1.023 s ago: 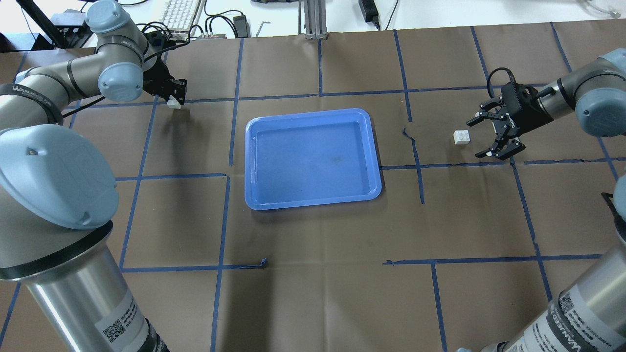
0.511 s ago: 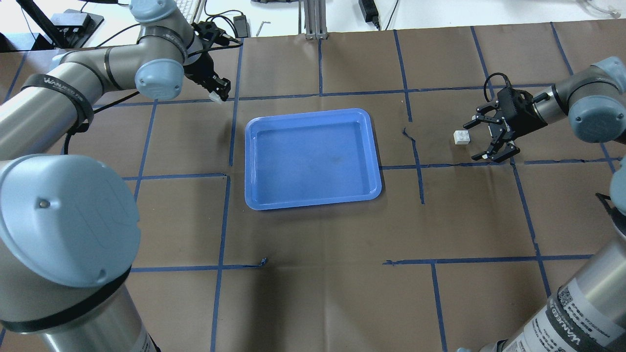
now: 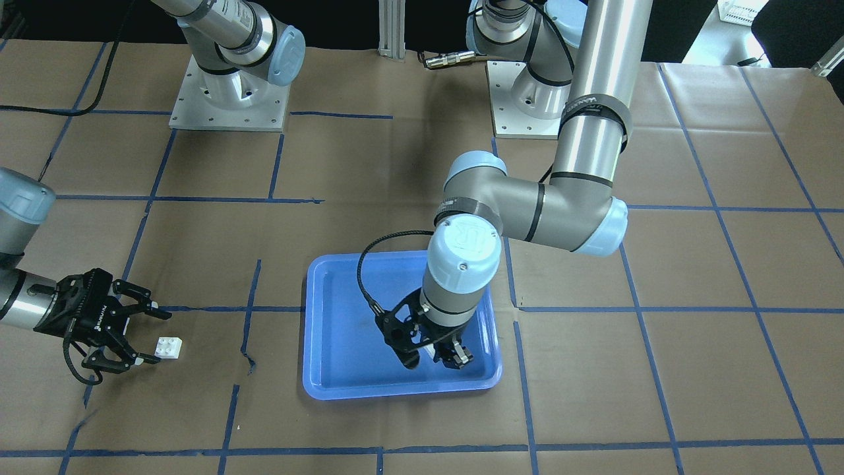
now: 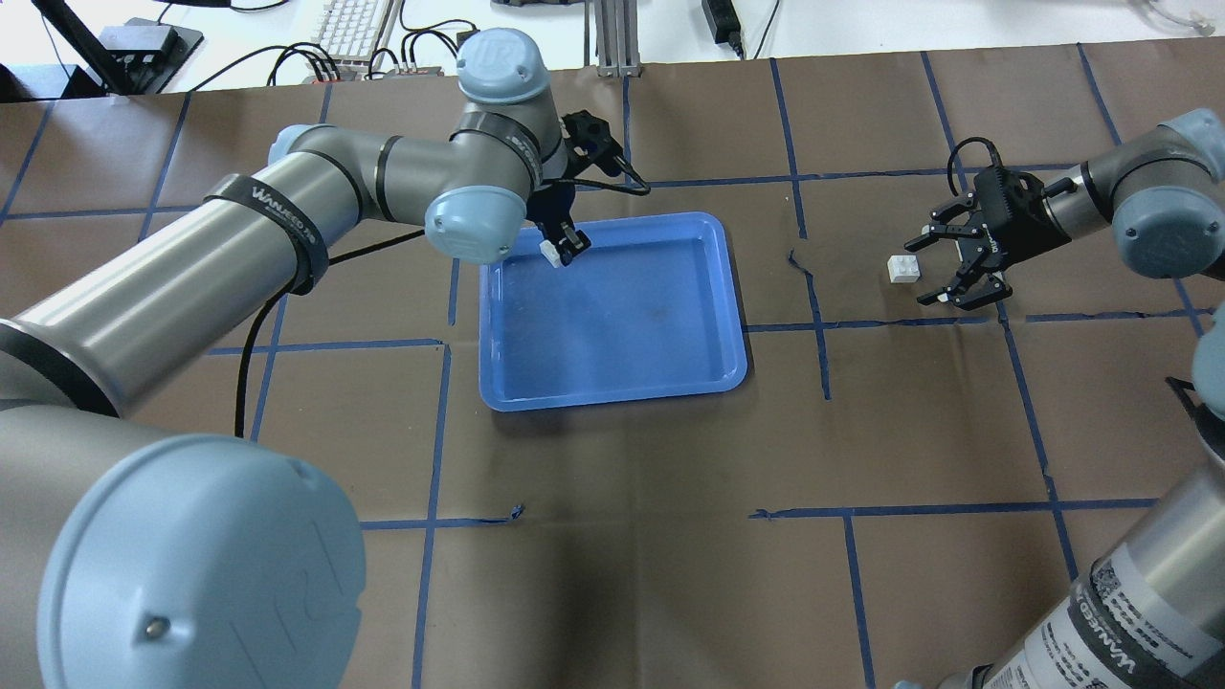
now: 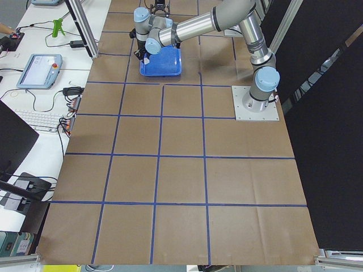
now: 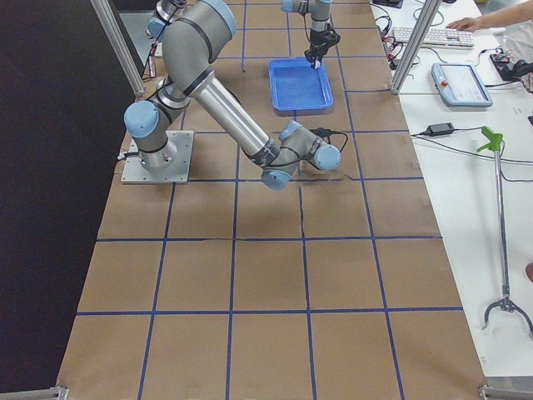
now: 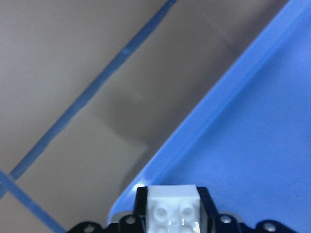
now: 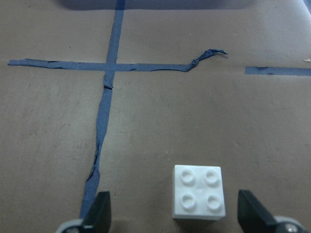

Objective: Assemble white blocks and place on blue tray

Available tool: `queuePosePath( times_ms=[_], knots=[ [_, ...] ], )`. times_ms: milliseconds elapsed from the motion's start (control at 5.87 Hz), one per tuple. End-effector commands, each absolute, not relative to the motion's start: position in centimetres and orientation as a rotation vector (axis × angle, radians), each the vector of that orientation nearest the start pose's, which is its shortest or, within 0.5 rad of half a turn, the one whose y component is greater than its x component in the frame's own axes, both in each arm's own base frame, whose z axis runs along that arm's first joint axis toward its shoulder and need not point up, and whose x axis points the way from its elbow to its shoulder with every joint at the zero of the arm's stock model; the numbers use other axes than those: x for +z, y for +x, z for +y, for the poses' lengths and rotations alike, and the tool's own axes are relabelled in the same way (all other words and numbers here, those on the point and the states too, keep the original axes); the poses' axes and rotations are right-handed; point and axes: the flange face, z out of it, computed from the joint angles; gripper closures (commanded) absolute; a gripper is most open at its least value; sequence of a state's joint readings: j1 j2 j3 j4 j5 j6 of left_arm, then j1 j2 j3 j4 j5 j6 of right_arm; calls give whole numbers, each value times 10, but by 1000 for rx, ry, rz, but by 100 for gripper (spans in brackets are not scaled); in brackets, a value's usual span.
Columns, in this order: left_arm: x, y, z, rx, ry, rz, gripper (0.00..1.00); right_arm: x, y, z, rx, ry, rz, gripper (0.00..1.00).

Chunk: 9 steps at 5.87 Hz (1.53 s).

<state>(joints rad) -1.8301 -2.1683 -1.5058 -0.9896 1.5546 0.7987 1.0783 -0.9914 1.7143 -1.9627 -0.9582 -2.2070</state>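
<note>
Glossy blue tray [image 4: 622,335]; white blocks [image 4: 903,269]; brown table cover [image 4: 670,574] with a blue tape grid [image 4: 919,510]

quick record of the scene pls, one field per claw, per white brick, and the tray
tray: large rectangular blue plastic tray, mid-table on the brown paper table cover
left claw: shut on a small white square studded plastic brick, over one corner of the tray
right claw: open, low over the paper, off to the tray's side
second brick: second white square studded plastic brick, studs up on the paper, just ahead of the right claw, untouched
bricks joined: no, far apart
</note>
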Motion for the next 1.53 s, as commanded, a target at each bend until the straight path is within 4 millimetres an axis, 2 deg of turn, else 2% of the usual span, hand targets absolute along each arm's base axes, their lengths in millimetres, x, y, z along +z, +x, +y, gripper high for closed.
queuePosePath(
  times_ms=[0, 170, 341, 511, 682, 1193, 1364],
  knots=[
    [201, -348, -585, -21, 2004, 2430, 94, 151, -114, -616, -724, -1886, 1811, 34],
    [197, -366, -570, -54, 2046, 2380, 94, 151, -113, -617, -739, -1880, 1807, 39],
    [186, -360, -563, -60, 2063, 2337, 94, 153, -112, -618, -758, -1875, 1805, 46],
    [173, -354, -553, -19, 2119, 2293, 94, 154, -113, -620, -772, -1897, 1812, 56],
    [172, -349, -550, -12, 2121, 2293, 94, 155, -114, -621, -775, -1911, 1816, 64],
    [176, -349, -551, -20, 2121, 2288, 94, 164, -115, -623, -782, -1914, 1825, 73],
    [175, -348, -551, -16, 2118, 2288, 93, 183, -119, -634, -789, -1918, 1859, 73]
  ],
)
